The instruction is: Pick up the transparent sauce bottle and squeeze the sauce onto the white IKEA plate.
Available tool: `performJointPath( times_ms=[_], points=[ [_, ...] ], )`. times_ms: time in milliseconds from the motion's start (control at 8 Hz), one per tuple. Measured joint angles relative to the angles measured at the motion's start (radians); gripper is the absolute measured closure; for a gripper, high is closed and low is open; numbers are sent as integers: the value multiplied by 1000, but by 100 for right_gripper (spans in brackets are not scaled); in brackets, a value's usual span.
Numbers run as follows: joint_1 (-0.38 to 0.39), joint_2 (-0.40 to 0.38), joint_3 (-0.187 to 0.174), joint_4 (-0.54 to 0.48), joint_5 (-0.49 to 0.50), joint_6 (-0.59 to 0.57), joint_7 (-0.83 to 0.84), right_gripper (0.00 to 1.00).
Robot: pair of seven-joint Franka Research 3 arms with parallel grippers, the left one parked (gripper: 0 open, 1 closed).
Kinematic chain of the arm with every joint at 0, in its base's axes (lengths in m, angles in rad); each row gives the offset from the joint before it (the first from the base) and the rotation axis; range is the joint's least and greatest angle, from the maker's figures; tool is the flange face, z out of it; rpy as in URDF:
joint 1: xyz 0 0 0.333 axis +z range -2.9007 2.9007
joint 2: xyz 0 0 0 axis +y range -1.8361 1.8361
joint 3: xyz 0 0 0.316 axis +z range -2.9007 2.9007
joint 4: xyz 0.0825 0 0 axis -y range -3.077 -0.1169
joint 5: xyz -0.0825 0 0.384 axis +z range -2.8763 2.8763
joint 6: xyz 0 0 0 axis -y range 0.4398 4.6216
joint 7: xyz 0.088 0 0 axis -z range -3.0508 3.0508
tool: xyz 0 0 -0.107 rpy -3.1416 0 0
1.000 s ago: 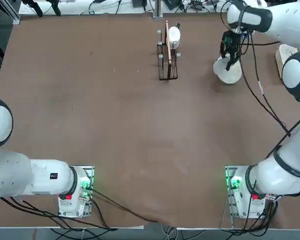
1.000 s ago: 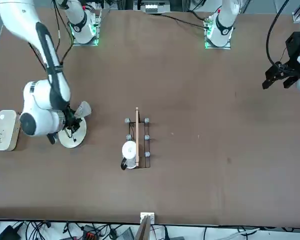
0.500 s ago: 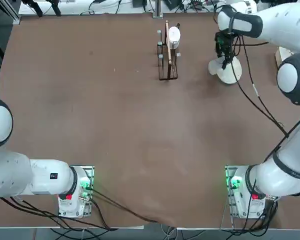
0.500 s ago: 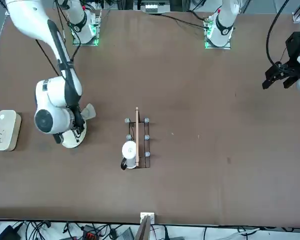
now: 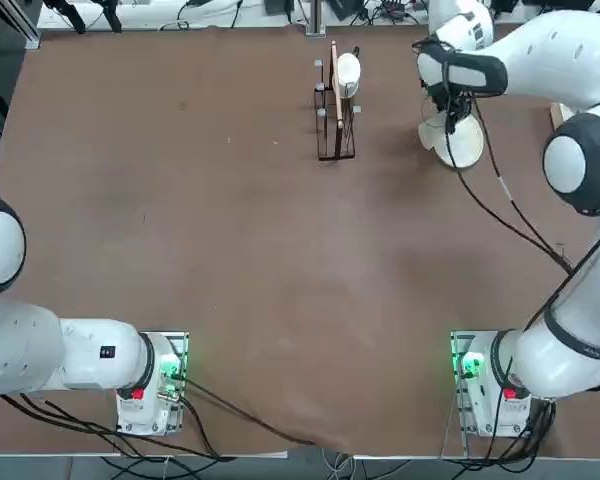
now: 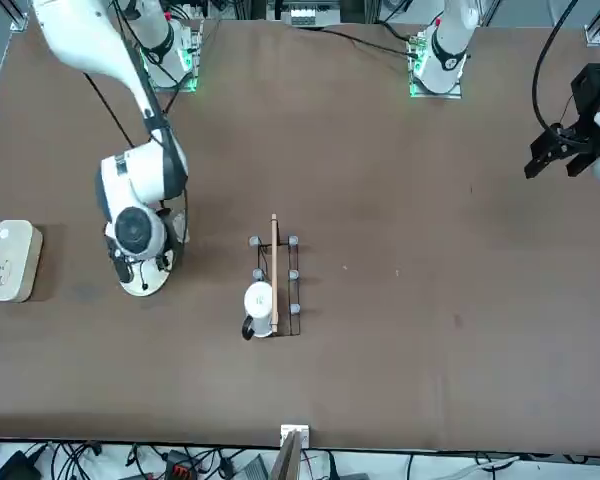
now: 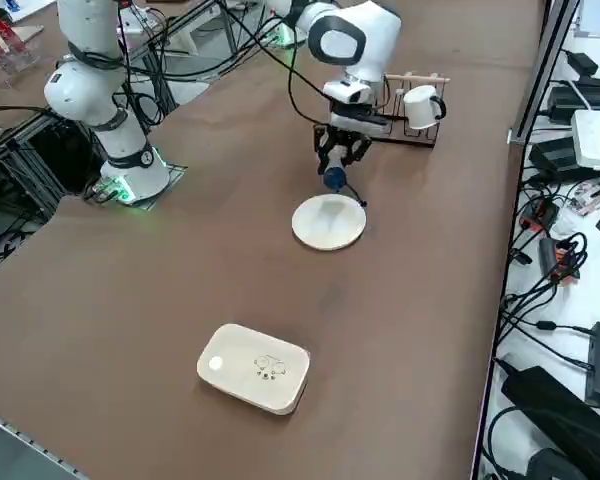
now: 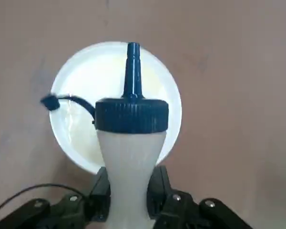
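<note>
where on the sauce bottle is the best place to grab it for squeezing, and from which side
Grip the soft cloudy body of the transparent sauce bottle, below the blue cap, from its two opposite sides. That part already pinches inward between the jaws of the right gripper, while the ribbed cap is rigid. This grip leaves the nozzle free, pointing down over the white IKEA plate.

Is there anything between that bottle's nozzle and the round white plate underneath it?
Nothing visible. The right gripper holds the transparent sauce bottle nozzle-down over the white IKEA plate, with only open air between them; its small tethered cap hangs aside.
</note>
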Motion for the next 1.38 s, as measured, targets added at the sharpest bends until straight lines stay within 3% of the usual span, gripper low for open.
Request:
performJointPath(
  times_ms=[625, 750, 1125, 1375],
  points=[
    [54, 11, -5, 83, -339, -288, 196, 62],
    [52, 34, -29, 84, -397, -352, 222, 62],
    [37, 156, -188, 63, -500, -471, 355, 62],
    [22, 205, -289, -22, -544, -480, 476, 62]
  ],
)
